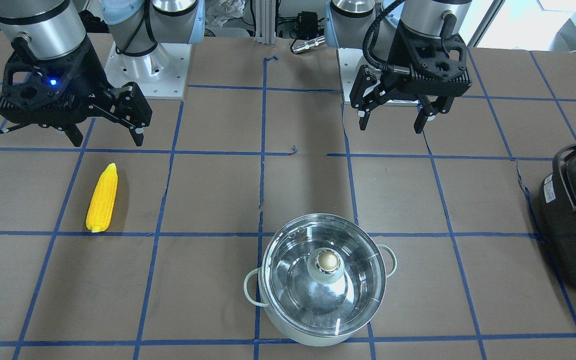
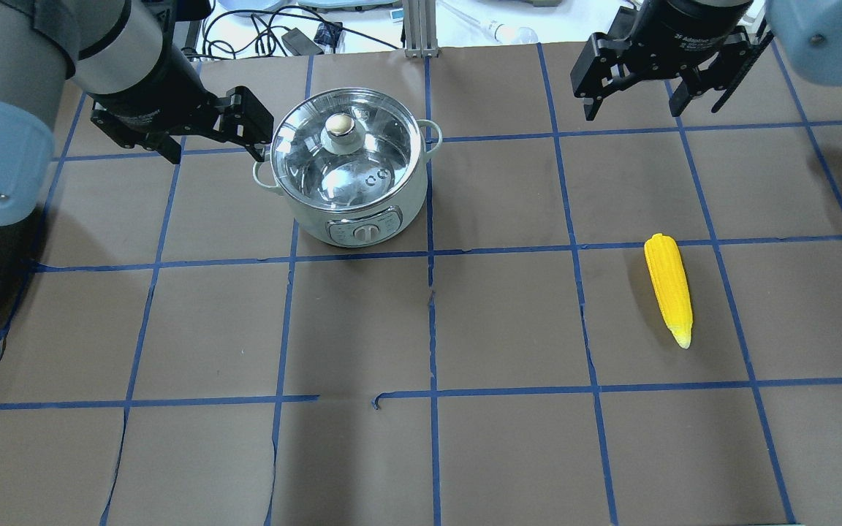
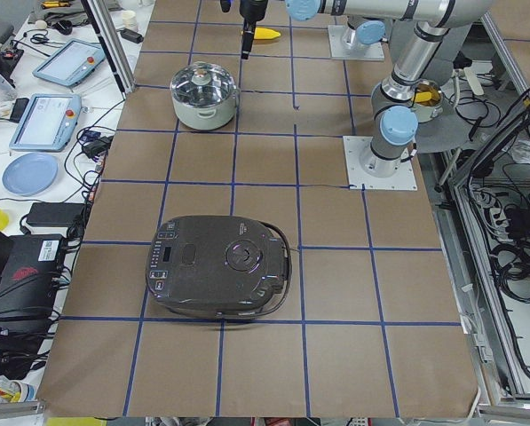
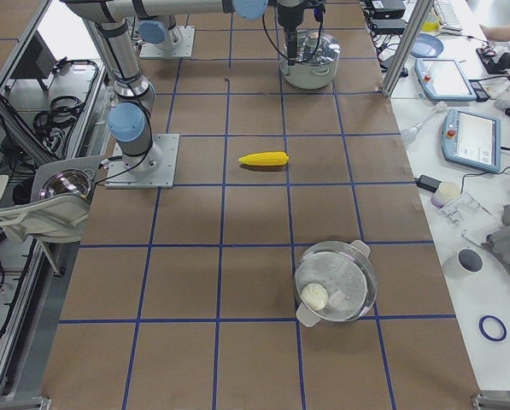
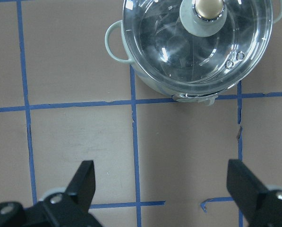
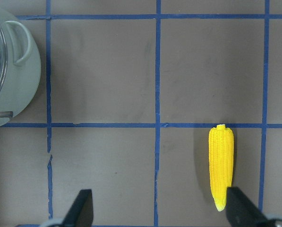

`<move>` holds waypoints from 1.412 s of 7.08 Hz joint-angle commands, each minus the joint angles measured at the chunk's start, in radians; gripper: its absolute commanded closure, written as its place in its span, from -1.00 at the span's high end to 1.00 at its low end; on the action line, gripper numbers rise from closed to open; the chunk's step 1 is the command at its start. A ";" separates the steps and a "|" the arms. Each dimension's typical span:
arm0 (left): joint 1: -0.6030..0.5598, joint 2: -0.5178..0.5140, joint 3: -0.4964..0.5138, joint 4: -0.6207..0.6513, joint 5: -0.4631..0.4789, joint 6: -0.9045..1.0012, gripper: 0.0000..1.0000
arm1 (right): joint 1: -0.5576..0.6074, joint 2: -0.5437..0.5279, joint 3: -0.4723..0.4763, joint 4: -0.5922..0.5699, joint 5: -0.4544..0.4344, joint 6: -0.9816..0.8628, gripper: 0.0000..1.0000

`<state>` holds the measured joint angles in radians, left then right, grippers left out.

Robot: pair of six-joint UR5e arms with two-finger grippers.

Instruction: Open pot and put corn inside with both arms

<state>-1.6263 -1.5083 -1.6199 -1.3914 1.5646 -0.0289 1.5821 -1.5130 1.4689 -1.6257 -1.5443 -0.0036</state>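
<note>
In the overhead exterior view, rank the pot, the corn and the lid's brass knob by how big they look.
1. pot: largest by far.
2. corn: long but slim, covering clearly less of the view than the pot.
3. lid knob: smallest.
The gaps are wide, so nearness to the camera does not put this order in doubt.

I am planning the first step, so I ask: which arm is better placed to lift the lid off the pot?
Left. The left gripper is open close to the pot, whose lid is still on. The right gripper is open far off, nearer the corn.
</note>
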 commanded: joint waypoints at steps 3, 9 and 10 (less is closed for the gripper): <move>0.000 0.000 0.000 0.000 0.000 0.000 1.00 | -0.010 0.011 0.013 0.012 -0.006 0.005 1.00; 0.000 0.000 -0.002 -0.001 0.000 0.001 1.00 | -0.213 0.028 0.187 -0.019 -0.035 -0.035 1.00; 0.003 0.000 0.011 0.000 0.002 0.003 1.00 | -0.250 0.042 0.264 -0.073 -0.046 -0.038 1.00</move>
<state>-1.6253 -1.5079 -1.6180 -1.3920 1.5650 -0.0274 1.3856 -1.4847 1.6553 -1.6503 -1.5751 -0.0342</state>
